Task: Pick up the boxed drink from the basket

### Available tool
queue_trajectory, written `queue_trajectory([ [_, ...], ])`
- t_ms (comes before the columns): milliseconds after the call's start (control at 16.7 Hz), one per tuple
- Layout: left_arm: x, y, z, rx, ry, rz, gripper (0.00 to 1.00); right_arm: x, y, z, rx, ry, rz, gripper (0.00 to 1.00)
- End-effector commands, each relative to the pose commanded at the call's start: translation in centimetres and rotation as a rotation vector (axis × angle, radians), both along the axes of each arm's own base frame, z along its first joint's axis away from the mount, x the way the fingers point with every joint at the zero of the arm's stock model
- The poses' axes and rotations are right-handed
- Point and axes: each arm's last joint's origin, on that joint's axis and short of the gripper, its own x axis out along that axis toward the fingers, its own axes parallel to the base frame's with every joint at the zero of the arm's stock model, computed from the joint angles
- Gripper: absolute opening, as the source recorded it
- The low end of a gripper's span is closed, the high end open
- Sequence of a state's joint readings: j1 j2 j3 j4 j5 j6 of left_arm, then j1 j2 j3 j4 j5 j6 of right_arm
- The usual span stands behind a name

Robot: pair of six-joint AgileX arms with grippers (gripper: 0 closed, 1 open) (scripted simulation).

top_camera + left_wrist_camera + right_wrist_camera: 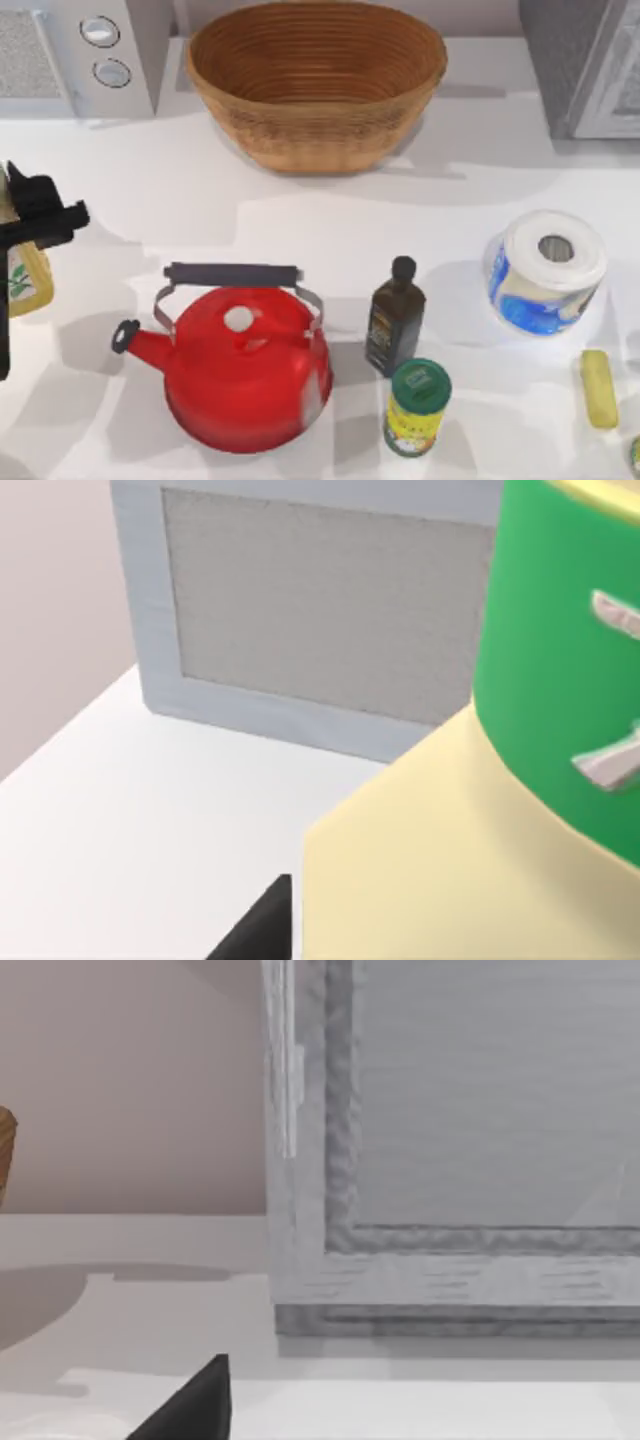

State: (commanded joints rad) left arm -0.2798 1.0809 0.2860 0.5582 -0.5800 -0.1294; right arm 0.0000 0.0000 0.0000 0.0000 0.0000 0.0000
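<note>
hanging at the far left edge of the table in the top view, the left gripper [20,235] is a black shape reaching in from the left, with the boxed drink [25,280] clamped in it; the pale-yellow carton with its green leaf marks shows just below the black fingers, well clear of the basket [316,85], which sits near the back of the table at the middle. the left arm sits low on that left side, its dark body running down the picture's edge. from the left wrist view the boxed drink [480,860] looms right up against the camera, pale yellow below and green above, with one black finger [255,930] showing beside it, and the white microwave [300,630] stands behind on the table [130,820]. in the top view the microwave [80,55] is at the back left corner. nearer the front stand the red kettle [240,365], the dark bottle [395,318] just right of it, and the green-lidded can [417,405] touching or nearly touching the bottle's base. a paper towel roll [545,270] lies to the right, a small yellow object [598,388] beyond it. the right wrist view looks at a grey appliance [470,1160] with a black fingertip [195,1405] low in the picture; whether the right gripper is spread or closed i cannot tell.
</note>
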Motion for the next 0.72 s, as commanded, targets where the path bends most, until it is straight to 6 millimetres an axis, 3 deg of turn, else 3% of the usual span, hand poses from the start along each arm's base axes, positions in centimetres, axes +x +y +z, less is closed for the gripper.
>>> queue_trajectory([
  [360, 1.7, 0.9, -2.4, -0.006, -0.022, -0.007, 0.00, 0.0, 0.0, 0.0, 0.000, 0.000, 0.000, 1.00],
  [660, 1.8, 1.0, -2.6, -0.006, -0.021, -0.008, 0.00, 0.0, 0.0, 0.0, 0.000, 0.000, 0.000, 1.00],
  [720, 1.8, 1.0, -2.6, -0.006, -0.021, -0.008, 0.08, 0.0, 0.0, 0.0, 0.000, 0.000, 0.000, 1.00],
])
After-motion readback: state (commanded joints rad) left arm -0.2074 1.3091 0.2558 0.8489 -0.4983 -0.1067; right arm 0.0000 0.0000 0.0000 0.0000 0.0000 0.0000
